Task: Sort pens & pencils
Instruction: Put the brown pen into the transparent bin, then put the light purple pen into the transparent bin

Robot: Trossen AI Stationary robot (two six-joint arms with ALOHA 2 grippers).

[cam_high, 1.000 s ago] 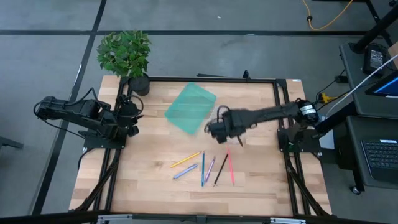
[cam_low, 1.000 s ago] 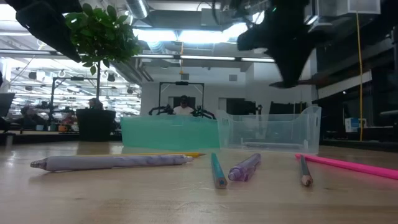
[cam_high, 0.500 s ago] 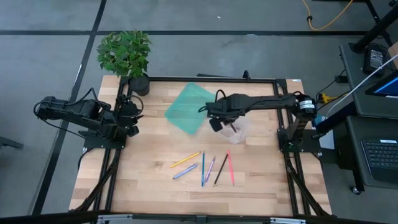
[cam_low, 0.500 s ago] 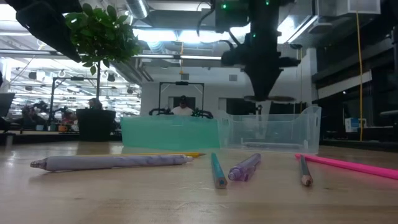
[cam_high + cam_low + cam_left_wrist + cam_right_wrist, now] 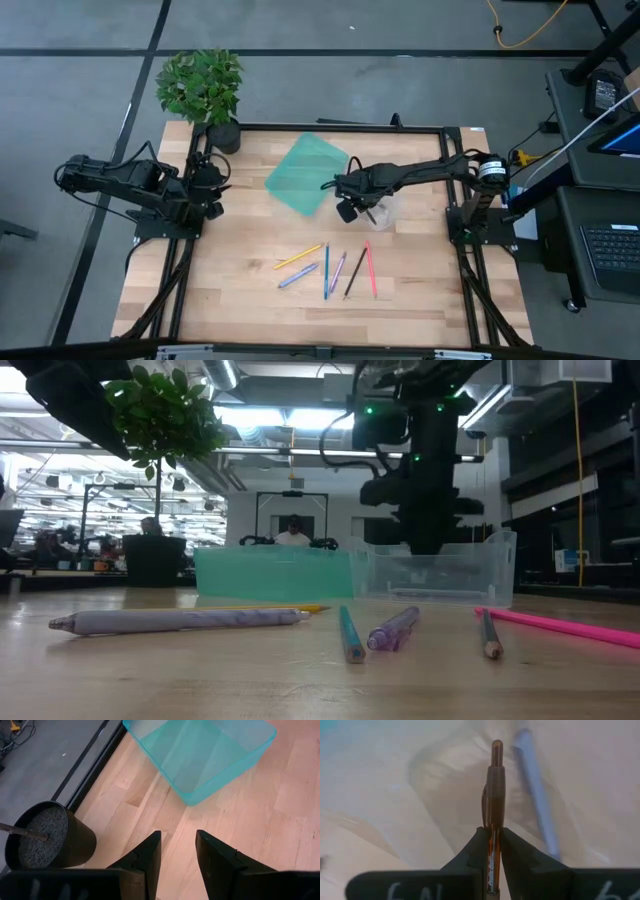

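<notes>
My right gripper (image 5: 492,851) is shut on a brown pen (image 5: 493,790) and hangs over the clear bin (image 5: 382,212), its lower end level with the bin's rim in the low view (image 5: 425,545). A grey-blue pen (image 5: 534,795) lies on the clear bin's floor. Several sticks lie flat on the wood nearer the table's near edge: yellow (image 5: 298,257), lavender (image 5: 297,276), blue (image 5: 326,270), purple (image 5: 337,271), black (image 5: 355,272), pink (image 5: 370,268). My left gripper (image 5: 177,847) is open and waits at the table's left edge (image 5: 212,190). My right gripper pinches the brown pen's barrel (image 5: 492,837) between its two fingers. The pen lies along the fingers and sticks out past their ends, pointing down into the clear bin. Its free end (image 5: 496,745) is over the bin's floor; whether it touches, I cannot tell.
A teal bin (image 5: 305,175) lies beside the clear bin, toward the table's left. A potted plant (image 5: 205,95) stands at the far left corner, its black pot (image 5: 45,837) close to my left gripper. Bare wood lies around the row of sticks.
My right gripper, shut on the brown pen, has come down from high above the table to the clear bin's rim, while its arm swung toward the table's far edge. The sticks on the table and my left arm have kept still.
</notes>
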